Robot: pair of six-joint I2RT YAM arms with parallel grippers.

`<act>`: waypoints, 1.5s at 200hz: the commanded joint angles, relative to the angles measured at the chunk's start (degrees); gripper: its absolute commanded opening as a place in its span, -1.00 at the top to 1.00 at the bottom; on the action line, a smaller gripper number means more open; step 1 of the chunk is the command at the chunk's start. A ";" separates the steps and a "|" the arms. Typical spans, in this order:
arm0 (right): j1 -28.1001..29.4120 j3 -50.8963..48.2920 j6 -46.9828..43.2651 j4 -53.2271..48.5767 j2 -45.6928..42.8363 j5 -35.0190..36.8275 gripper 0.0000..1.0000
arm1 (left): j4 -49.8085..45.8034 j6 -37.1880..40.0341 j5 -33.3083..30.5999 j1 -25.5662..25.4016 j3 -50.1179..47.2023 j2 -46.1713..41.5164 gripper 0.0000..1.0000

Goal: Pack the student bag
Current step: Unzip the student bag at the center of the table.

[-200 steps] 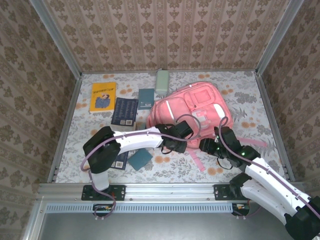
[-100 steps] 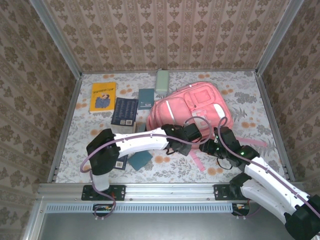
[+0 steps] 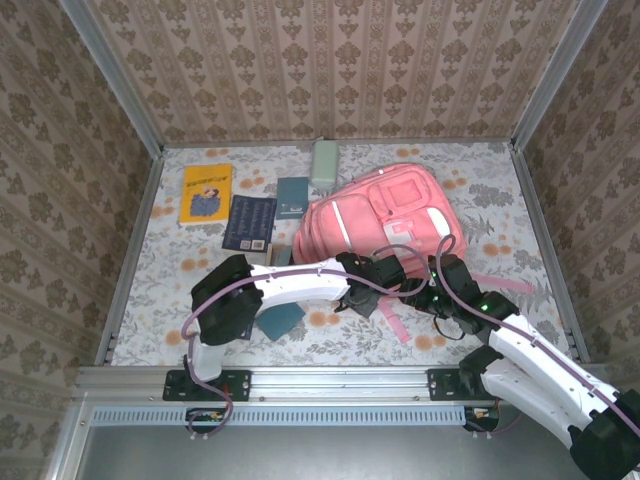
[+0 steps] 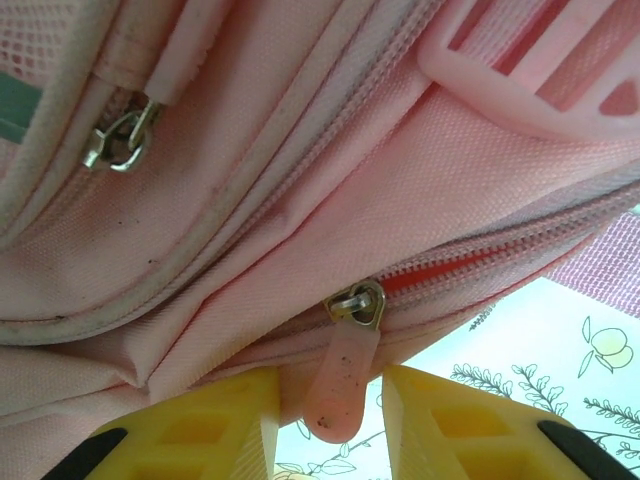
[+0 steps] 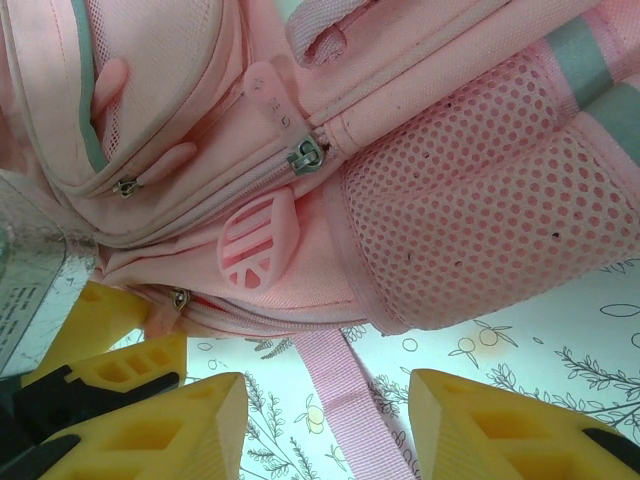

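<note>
Student bag [image 3: 385,215], its zip pull [image 4: 341,385] between the narrow left claw [image 4: 330,388], right claw [image 5: 328,392] wide beside

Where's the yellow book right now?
In the top view, the yellow book lies in the table's far left corner, beside the dark blue book, left of the student bag.

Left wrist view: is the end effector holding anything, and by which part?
Nothing clamped yet: the left end effector straddles the lower zipper pull of the student bag, slim gaps on both sides.
</note>
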 commanded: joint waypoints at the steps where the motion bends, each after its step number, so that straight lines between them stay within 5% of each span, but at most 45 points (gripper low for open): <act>1: -0.32 -0.57 0.91 -1.11 -0.79 -0.57 0.07 | -1.89 2.12 -1.57 -0.27 2.04 1.15 0.35; 35: -0.32 -1.00 1.17 -0.64 -0.82 -0.97 0.07 | -3.34 3.08 -2.88 -0.62 3.53 1.88 0.45; 65: -0.31 -1.42 1.50 -0.10 -0.74 -1.29 0.06 | -3.91 3.77 -3.32 -0.97 3.50 1.59 0.79; 106: -0.32 -1.32 1.51 -0.10 -0.77 -1.30 0.06 | -3.80 3.30 -2.53 -0.90 2.72 2.23 0.78; 116: -0.32 -1.24 1.54 -0.14 -0.79 -1.48 0.06 | -3.63 3.30 -2.46 -0.90 2.46 2.21 1.00; 164: -0.32 -0.91 2.31 1.40 0.19 -3.22 0.07 | -1.06 -0.18 -0.96 -0.32 0.36 -2.60 1.00; 183: -0.27 -0.74 3.77 2.01 1.42 -3.21 -0.08 | 2.24 -1.80 1.61 -0.02 -1.99 -5.82 1.00; 245: -0.32 -5.15 17.29 15.21 5.54 -5.84 -0.16 | 9.22 -3.20 8.00 0.14 -6.97 -11.64 1.00; 300: -1.74 -7.08 24.49 24.38 10.97 -4.71 0.13 | 10.43 -3.09 10.40 0.08 -8.07 -12.47 1.00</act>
